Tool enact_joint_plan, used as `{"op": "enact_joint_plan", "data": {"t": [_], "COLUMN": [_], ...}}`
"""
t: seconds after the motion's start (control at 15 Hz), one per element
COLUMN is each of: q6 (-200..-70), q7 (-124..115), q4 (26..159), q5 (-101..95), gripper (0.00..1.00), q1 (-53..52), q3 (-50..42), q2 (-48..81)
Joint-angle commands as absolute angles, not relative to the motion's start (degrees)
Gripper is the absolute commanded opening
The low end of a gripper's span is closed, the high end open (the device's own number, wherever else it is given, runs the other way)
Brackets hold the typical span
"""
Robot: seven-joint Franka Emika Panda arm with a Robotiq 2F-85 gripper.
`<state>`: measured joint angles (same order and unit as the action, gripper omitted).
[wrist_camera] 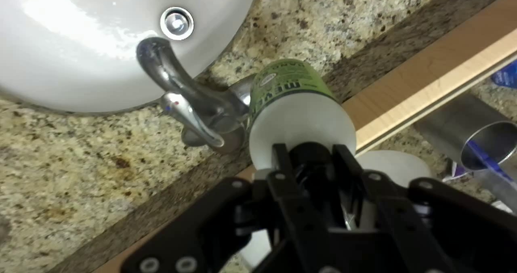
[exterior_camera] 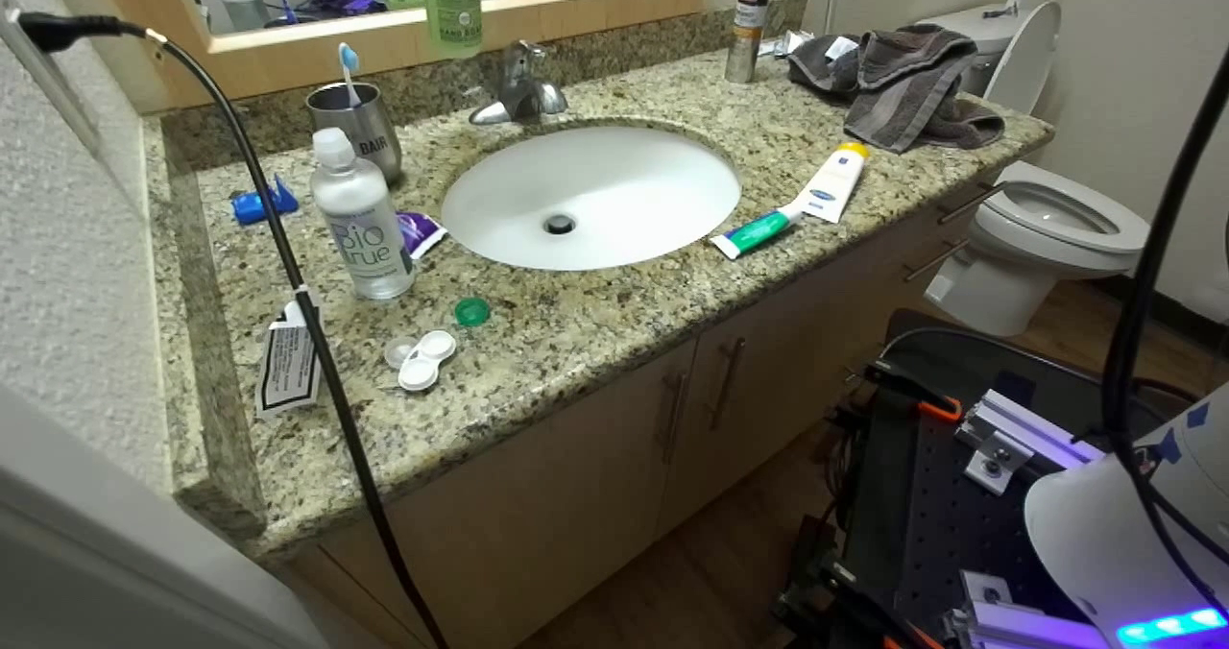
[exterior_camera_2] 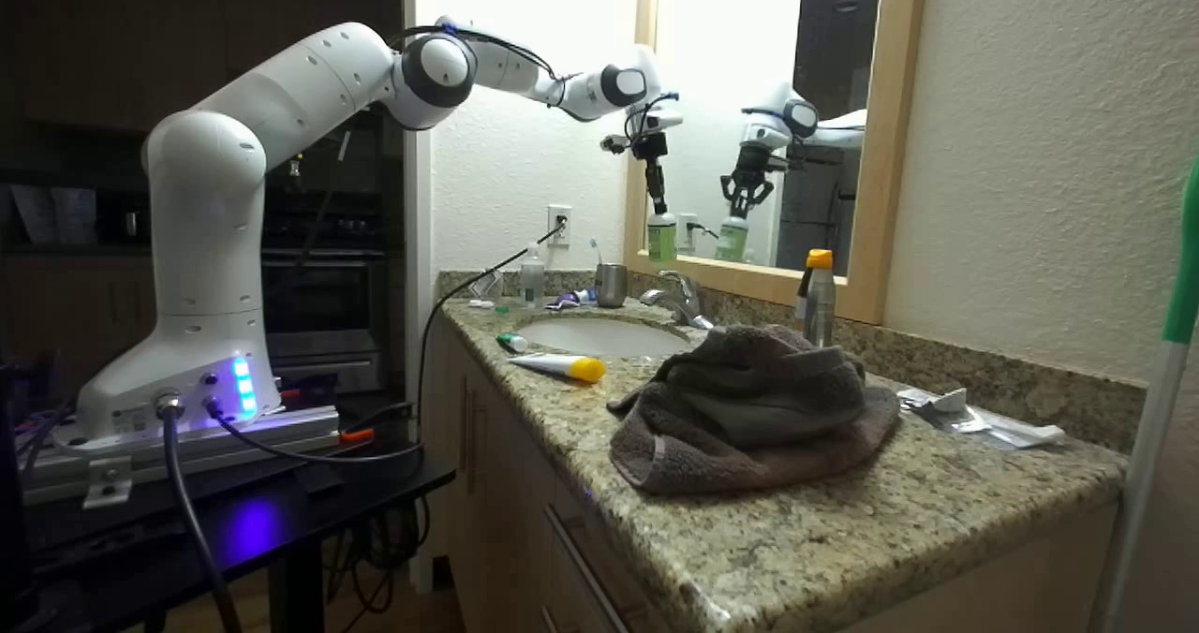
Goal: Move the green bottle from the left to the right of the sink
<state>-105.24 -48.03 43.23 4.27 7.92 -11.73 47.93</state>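
The green bottle (exterior_camera: 454, 15) hangs in the air in front of the mirror, at the faucet's left in that exterior view. It is upright, green label below a whitish shoulder, and also shows in an exterior view (exterior_camera_2: 661, 242) and the wrist view (wrist_camera: 287, 79). My gripper (wrist_camera: 310, 148) is shut around the bottle's dark neck; it also shows above the bottle in an exterior view (exterior_camera_2: 658, 204). The white oval sink (exterior_camera: 499, 198) sits in the granite counter, with its metal faucet (exterior_camera: 523, 87) behind it. In the wrist view the bottle is beside the faucet (wrist_camera: 202, 99).
A metal cup (exterior_camera: 370, 131) with a toothbrush and a clear labelled bottle (exterior_camera: 363, 227) stand left of the sink. A yellow-topped bottle (exterior_camera: 747, 30), a grey towel (exterior_camera: 903, 78) and two tubes (exterior_camera: 831, 188) are right of it. The mirror frame (exterior_camera: 595, 6) rises behind.
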Motion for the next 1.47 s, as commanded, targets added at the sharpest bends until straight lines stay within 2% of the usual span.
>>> {"op": "enact_joint_plan", "data": {"t": [0.0, 0.53, 0.93, 1.0, 1.4], "q6": [-99.9, -92.2, -86.2, -85.4, -94.1], "q7": [-48.1, -48.5, -51.6, -52.6, -60.4], "q4": [44.1, 42.2, 40.2, 38.3, 37.4], "q5": [2.4, 3.6, 7.2, 7.8, 13.7], "gripper": [0.08, 0.08, 0.08, 0.08, 0.08], "q1": [9.4, 18.3, 25.1, 27.2, 26.1], "q3": [-14.5, -19.5, -18.7, -16.1, -14.8], "q2": [42.5, 41.3, 47.7, 49.4, 56.1]}}
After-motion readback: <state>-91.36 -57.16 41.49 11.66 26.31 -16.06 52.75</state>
